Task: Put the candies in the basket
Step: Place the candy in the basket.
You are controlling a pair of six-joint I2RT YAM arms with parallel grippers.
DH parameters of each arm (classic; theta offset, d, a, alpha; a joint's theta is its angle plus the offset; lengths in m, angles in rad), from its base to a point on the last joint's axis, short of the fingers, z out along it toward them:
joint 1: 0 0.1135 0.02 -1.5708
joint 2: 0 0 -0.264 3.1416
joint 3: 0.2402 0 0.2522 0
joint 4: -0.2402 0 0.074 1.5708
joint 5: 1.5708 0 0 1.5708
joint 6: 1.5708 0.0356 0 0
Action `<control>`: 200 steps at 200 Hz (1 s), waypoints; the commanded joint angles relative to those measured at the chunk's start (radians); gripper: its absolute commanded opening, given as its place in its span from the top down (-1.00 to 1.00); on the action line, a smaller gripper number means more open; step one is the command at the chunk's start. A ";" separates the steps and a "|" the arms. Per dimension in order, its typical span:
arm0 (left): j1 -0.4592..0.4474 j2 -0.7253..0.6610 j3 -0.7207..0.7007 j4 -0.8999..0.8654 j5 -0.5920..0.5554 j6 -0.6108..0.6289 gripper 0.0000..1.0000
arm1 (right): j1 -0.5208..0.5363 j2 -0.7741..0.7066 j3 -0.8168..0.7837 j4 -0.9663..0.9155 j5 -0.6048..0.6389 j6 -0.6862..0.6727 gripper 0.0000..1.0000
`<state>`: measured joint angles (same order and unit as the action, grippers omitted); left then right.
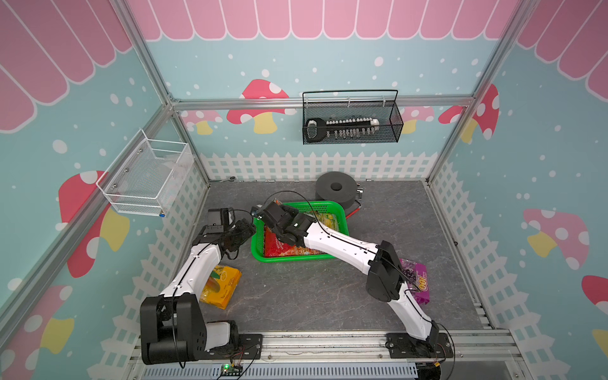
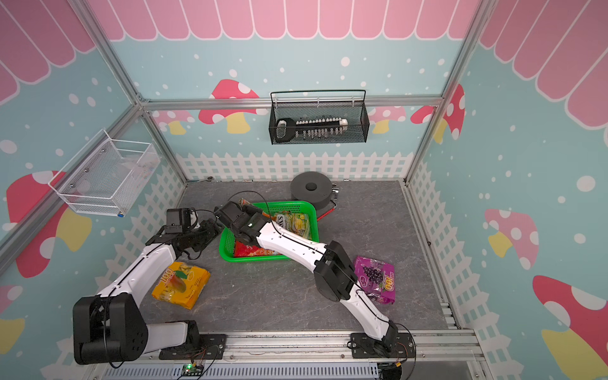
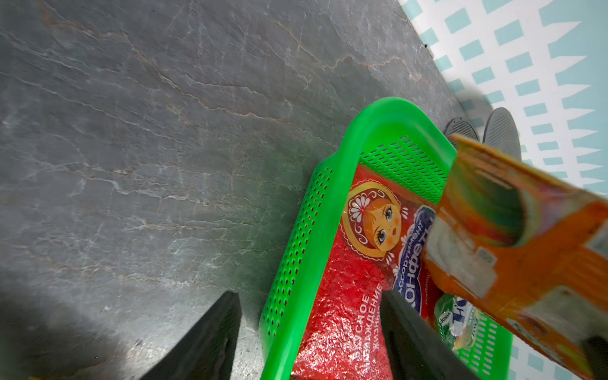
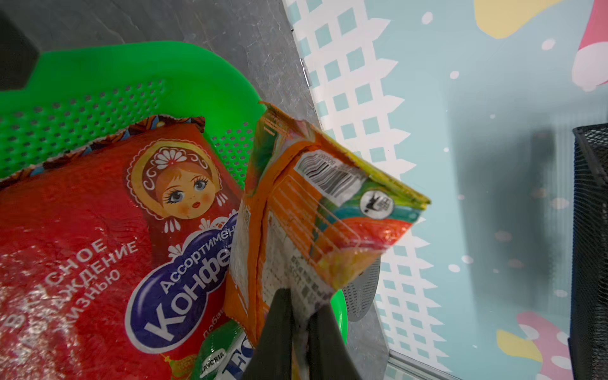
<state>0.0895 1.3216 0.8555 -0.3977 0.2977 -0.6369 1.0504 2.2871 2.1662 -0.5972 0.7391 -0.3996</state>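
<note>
Roughly halfway: yellow-orange bag (image 2: 181,284) loose on the table lower left, left gripper (image 3: 309,296) spread and empty at the green basket (image 1: 260,256) left wall. Basket, centre frame, holds a red bag (image 1: 283,248) and the FOX'S bag (image 2: 296,223). Right gripper (image 4: 301,306) pinches the orange bag (image 4: 312,210) over the basket's upper-left corner, and the purple bag (image 2: 375,279) lies on the table at right.

The left arm (image 1: 197,266) and right arm (image 1: 342,245) are clad in white shells, dotted with screws and joined by black housings. Thin black cables (image 1: 348,240) are run along them. Black fingers (image 3: 210,339) are fitted to the left gripper (image 3: 309,292) and right gripper (image 4: 304,297). A green light (image 1: 295,225) is lit on the right wrist.
</note>
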 commanded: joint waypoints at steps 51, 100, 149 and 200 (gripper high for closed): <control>0.004 0.043 -0.022 0.064 0.039 0.031 -0.38 | 0.065 0.037 -0.011 -0.022 -0.166 0.164 0.38; 0.003 0.036 -0.030 0.070 0.019 0.019 -0.34 | 0.056 0.045 -0.051 -0.065 -0.157 0.273 0.07; 0.003 -0.020 -0.025 0.070 -0.072 0.020 -0.32 | 0.020 0.032 -0.109 -0.086 -0.253 0.333 -0.22; 0.004 -0.002 -0.031 0.071 -0.050 0.013 -0.31 | -0.029 0.074 -0.088 -0.027 -0.262 0.234 -0.31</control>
<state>0.0902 1.3361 0.8196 -0.3462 0.2428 -0.6247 1.0447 2.3333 2.0724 -0.6331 0.4706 -0.1139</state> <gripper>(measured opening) 0.657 0.652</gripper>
